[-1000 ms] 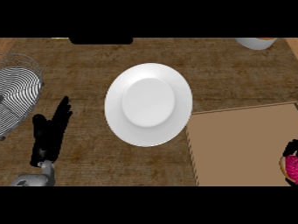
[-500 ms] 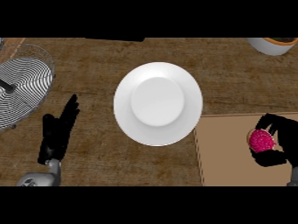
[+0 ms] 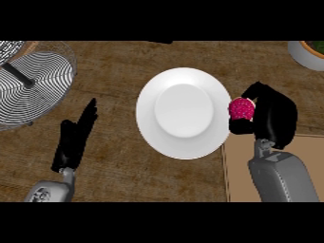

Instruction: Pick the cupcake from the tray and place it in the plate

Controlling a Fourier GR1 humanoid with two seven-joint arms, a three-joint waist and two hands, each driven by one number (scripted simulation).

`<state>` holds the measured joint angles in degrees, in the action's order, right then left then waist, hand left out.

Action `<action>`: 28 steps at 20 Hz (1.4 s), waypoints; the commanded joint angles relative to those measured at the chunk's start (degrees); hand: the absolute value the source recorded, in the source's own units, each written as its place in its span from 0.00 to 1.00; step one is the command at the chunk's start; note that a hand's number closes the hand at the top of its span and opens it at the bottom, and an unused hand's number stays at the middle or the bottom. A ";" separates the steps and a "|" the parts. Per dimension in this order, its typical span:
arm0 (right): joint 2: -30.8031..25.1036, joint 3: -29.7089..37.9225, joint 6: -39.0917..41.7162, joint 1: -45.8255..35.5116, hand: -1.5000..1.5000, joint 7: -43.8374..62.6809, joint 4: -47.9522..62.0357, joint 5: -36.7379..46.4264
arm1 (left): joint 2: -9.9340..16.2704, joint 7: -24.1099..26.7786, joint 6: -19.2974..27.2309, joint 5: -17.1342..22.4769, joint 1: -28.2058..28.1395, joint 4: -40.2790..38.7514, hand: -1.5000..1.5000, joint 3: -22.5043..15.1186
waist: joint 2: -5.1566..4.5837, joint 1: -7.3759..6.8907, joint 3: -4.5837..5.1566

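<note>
— Head view: where is the cupcake (image 3: 241,108)?
— Gripped in the right robot hand (image 3: 271,116), just beside the plate (image 3: 183,113), over the table (image 3: 115,156).
— And the left robot hand (image 3: 73,138)?
— Open, fingers straight.

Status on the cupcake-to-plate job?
Pick looks done: the right robot hand is curled round the pink cupcake, off the tray. In hand: the cupcake is at the white plate's right rim. Left: set it on the plate and release. The left robot hand rests open.
</note>
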<state>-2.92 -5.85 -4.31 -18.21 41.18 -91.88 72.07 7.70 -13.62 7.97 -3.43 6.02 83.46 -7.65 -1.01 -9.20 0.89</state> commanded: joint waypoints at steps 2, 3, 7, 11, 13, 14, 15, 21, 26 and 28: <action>2.80 -3.44 -2.95 -10.30 1.00 15.88 4.20 13.68 | 0.29 -0.56 -0.58 -0.14 0.67 0.12 0.50 -0.35 | 0.14 -1.24 -0.16; 2.83 -3.75 -1.98 -13.25 1.00 19.22 4.79 15.39 | -0.33 -0.85 -0.47 -0.19 1.31 0.04 0.50 -0.78 | 0.25 -0.86 -0.15; 2.88 -6.91 -0.51 -20.65 1.00 32.54 10.80 19.55 | -0.49 -0.54 -0.16 -0.12 1.90 -1.15 0.50 -0.21 | -0.14 -0.76 -0.45; 2.89 -9.15 0.17 -25.46 1.00 40.01 16.67 20.49 | -0.99 -0.72 -0.25 0.06 1.83 -1.80 0.50 -0.38 | -0.26 -0.47 -0.64; 2.89 -8.63 0.32 -26.32 1.00 42.20 19.78 20.53 | 0.00 -0.78 -0.69 0.50 3.26 -1.94 0.50 0.84 | -0.37 0.53 -0.71; 2.89 -8.71 0.17 -27.67 1.00 43.36 20.76 20.43 | -0.95 -0.34 0.63 -0.86 1.71 -1.95 0.50 -0.38 | -0.22 0.37 -0.75; 2.89 -8.89 -0.04 -28.03 1.00 43.84 22.66 19.28 | -1.61 -0.81 0.91 -0.61 2.76 -1.51 0.50 -0.38 | -0.28 0.68 -0.80; 2.89 -6.99 -2.02 -28.56 1.00 44.00 29.04 16.36 | -0.72 -1.02 0.57 -0.01 1.55 -1.37 0.50 0.68 | -0.16 1.68 -0.88; 2.89 -5.89 -4.28 -26.85 1.00 44.02 31.05 6.60 | -0.16 0.94 0.48 0.27 0.78 -2.36 0.50 1.75 | -0.07 2.40 -0.93; 2.88 -5.81 -4.89 -28.69 1.00 44.02 32.82 2.55 | -0.69 -0.30 1.21 -0.27 1.98 -2.04 0.50 1.44 | 0.00 2.75 -0.95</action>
<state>-0.67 -11.49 -5.78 -44.87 71.00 -61.97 80.96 6.68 -13.50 9.20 -3.70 7.22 81.59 -6.69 -1.08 -6.85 -0.03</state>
